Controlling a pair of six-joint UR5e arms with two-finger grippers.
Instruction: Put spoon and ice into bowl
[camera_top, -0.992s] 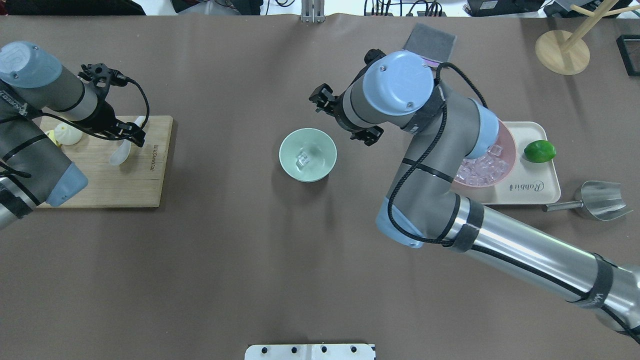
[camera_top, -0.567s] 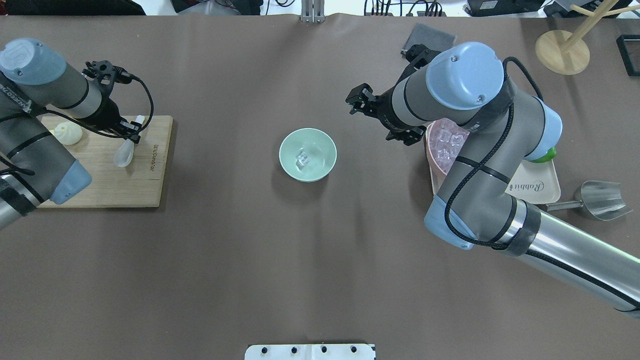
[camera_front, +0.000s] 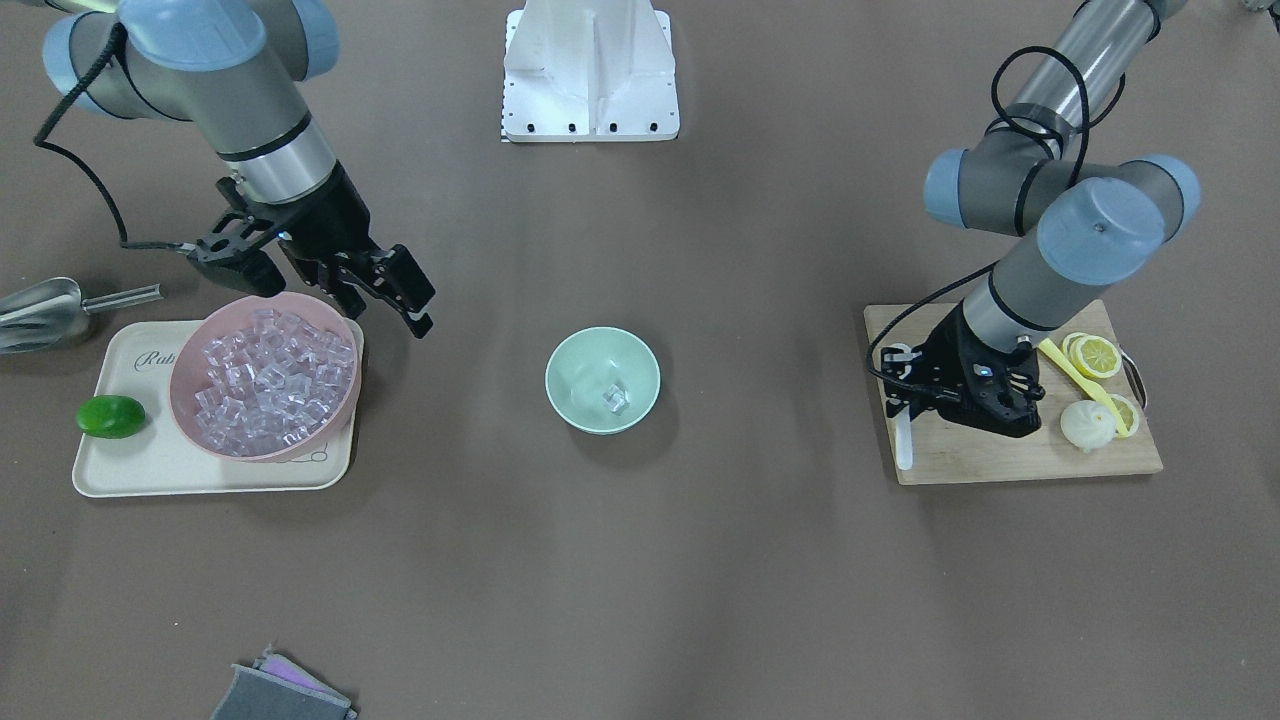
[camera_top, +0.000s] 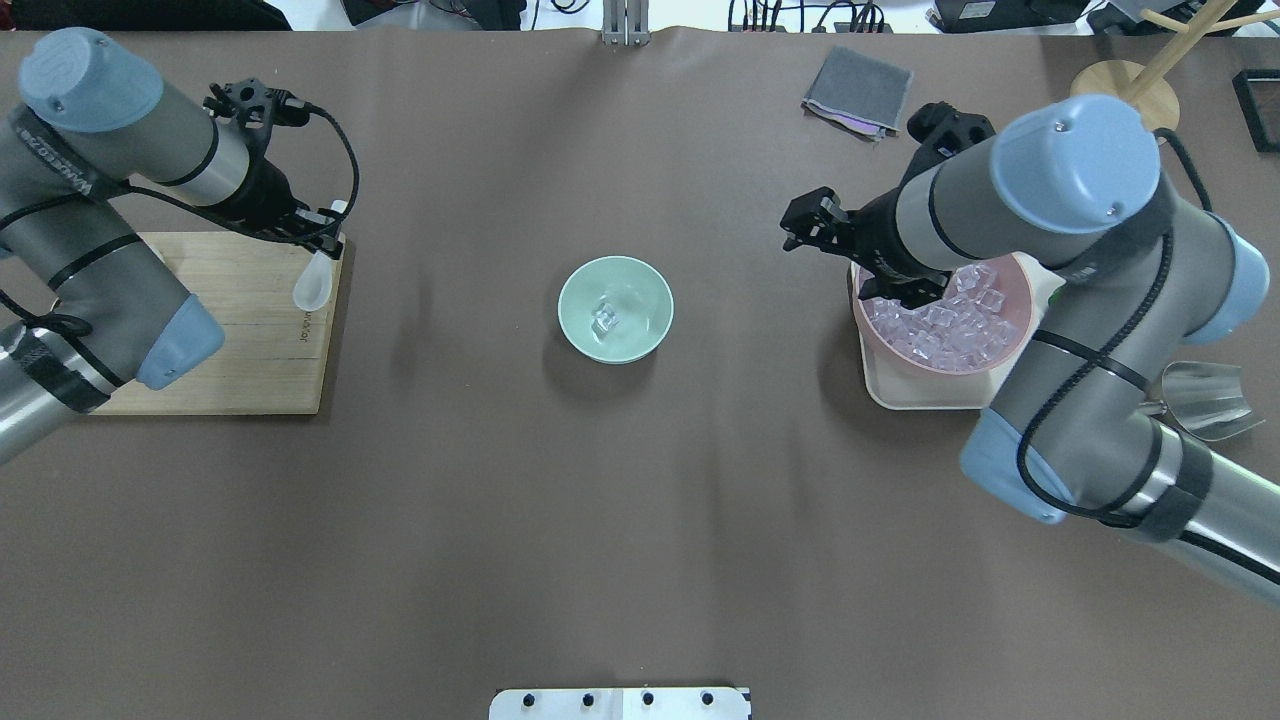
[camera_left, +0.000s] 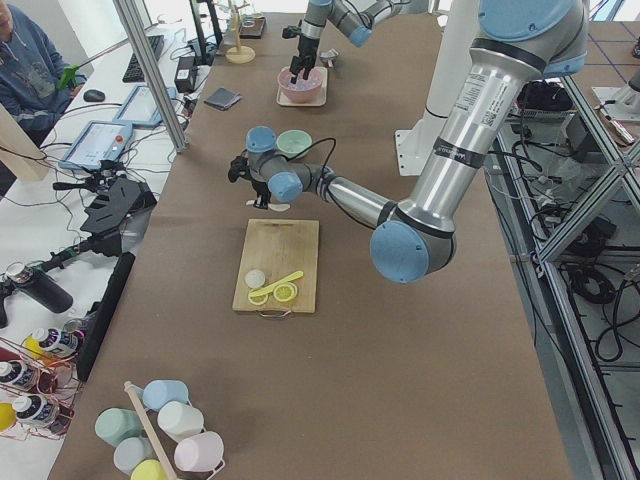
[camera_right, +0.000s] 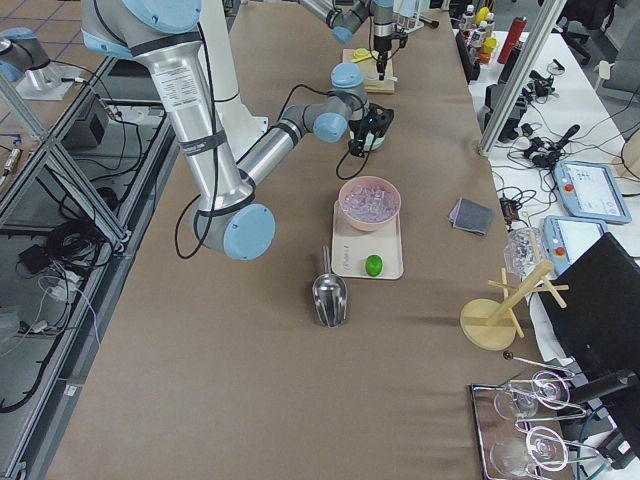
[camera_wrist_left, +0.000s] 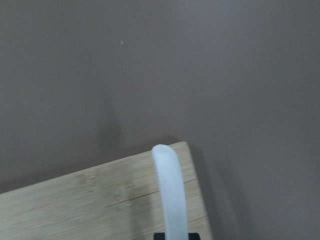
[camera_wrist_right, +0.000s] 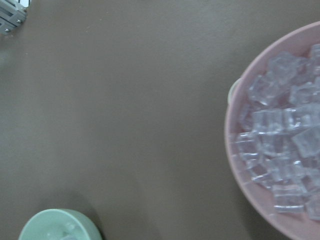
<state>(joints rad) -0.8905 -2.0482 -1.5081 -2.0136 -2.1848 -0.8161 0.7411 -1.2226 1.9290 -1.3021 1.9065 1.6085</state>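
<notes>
The left gripper (camera_top: 320, 240) grips the spoon (camera_top: 312, 286) by its handle, scoop hanging over the cutting board (camera_top: 230, 340) corner, well apart from the bowl (camera_top: 645, 335), likely ready to carry across. One ice cube (camera_top: 607, 318) lies in the bowl (that half looks done), so the right gripper (camera_front: 388, 312) hangs wide and empty beside the pink bowl (camera_front: 270, 450).

Cut off by the bottom edge of the left wrist view: the lower end of the spoon (camera_wrist_left: 170, 190), along with all but a black sliver of the left gripper (camera_wrist_left: 176, 236), too little there to read the grip. Cropped in the right wrist view as well: the bowl (camera_wrist_right: 45, 225) at the bottom edge, the ice (camera_wrist_right: 66, 231) inside a mere blur, and the pink bowl (camera_wrist_right: 231, 145) at the right and bottom edges. Partly hidden under the right arm (camera_top: 1080, 330) from overhead: the tray (camera_top: 900, 395) and the metal scoop (camera_top: 1215, 405).
</notes>
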